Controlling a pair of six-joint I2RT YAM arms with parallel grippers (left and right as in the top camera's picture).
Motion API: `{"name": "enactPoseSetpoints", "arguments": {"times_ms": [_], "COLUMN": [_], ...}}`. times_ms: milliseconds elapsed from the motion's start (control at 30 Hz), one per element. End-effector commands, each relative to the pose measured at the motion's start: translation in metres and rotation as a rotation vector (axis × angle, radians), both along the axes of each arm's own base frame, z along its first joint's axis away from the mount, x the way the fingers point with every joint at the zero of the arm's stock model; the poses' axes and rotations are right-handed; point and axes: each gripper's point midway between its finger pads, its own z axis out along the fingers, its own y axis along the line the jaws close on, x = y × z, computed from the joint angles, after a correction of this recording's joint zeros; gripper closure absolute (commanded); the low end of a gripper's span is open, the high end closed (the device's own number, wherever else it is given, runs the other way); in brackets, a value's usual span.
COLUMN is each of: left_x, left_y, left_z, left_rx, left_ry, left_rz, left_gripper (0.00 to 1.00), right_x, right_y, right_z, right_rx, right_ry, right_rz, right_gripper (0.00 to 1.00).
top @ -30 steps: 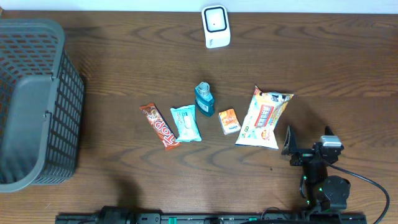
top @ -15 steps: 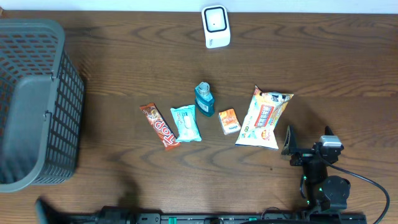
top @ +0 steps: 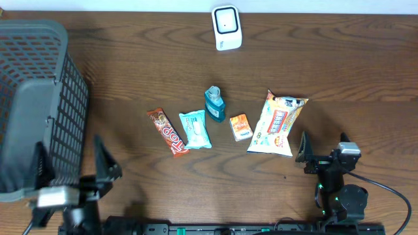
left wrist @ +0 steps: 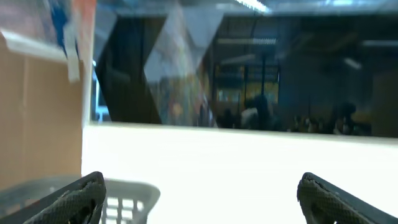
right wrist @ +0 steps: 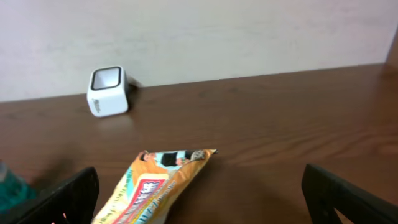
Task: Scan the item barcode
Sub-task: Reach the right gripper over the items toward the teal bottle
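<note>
The white barcode scanner (top: 226,27) stands at twelve o'clock on the brown tabletop (top: 339,72), close to the far edge, its dark window facing up. The items lie in a loose row around the middle: a chocolate bar (top: 168,131) furthest toward nine o'clock, a teal packet (top: 195,128) just beside it, a teal bottle (top: 215,104) a little toward twelve, a small orange box (top: 240,126), and a yellow snack bag (top: 278,123) at the three o'clock end. A grey basket (top: 39,111) fills the nine o'clock side. The left end effector (top: 70,166) is at seven o'clock by the basket's near corner, its fingers spread wide with nothing between them; its own camera looks over the basket's rim (left wrist: 127,193). The right end effector (top: 323,147) sits at five o'clock, just short of the snack bag, also spread fully and holding nothing, with the bag (right wrist: 158,183) and the scanner (right wrist: 107,91) ahead of it.
</note>
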Motion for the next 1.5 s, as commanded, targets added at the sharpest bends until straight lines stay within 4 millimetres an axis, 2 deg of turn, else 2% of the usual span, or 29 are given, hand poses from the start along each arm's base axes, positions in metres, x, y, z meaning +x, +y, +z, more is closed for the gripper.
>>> {"name": "enactPoseSetpoints", "arguments": {"times_ms": [0,200,400,533,633,700,867,1033,1133,1300,1467], "left_x": [0.009,0.029,0.038,0.043,0.047,0.048,0.048,0.048,0.048,0.048,0.048], "left_y": [0.001,-0.001,-0.002,-0.002,-0.003,-0.003,-0.003,-0.003,-0.003,-0.003,-0.003], "left_z": [-0.015,-0.056,-0.101,-0.115,-0.126,-0.13,-0.141,-0.143,-0.143,-0.143,-0.143], "left_rx": [-0.034,-0.024,-0.007,-0.002,0.001,0.002,0.007,0.007,0.007,0.007,0.008], "left_ry": [0.023,0.145,0.331,0.375,0.402,0.417,0.461,0.468,0.468,0.468,0.469], "left_rz": [-0.001,0.0,0.003,0.003,0.002,0.001,0.003,0.002,0.003,0.003,0.003], "left_gripper": [0.02,0.02,0.02,0.02,0.02,0.02,0.02,0.02,0.02,0.02,0.02], "right_x": [0.0,-0.001,-0.014,-0.015,-0.018,-0.019,-0.012,0.009,0.022,0.03,0.043], "right_y": [0.004,0.022,0.067,0.068,0.059,0.054,0.046,0.05,0.07,0.112,0.122], "right_z": [-0.002,0.001,0.005,0.003,-0.001,0.007,0.049,0.062,0.075,0.087,0.065], "right_rx": [0.164,0.327,0.321,0.292,0.273,0.218,0.132,0.134,0.158,0.249,0.297], "right_ry": [0.008,0.018,0.045,0.071,0.165,0.199,0.283,0.504,0.612,0.734,0.818], "right_rz": [0.013,0.105,0.379,0.382,0.32,0.289,0.25,0.264,0.35,0.564,0.602], "right_gripper": [0.01,0.01,0.01,0.01,0.01,0.01,0.01,0.01,0.01,0.01,0.01]}}
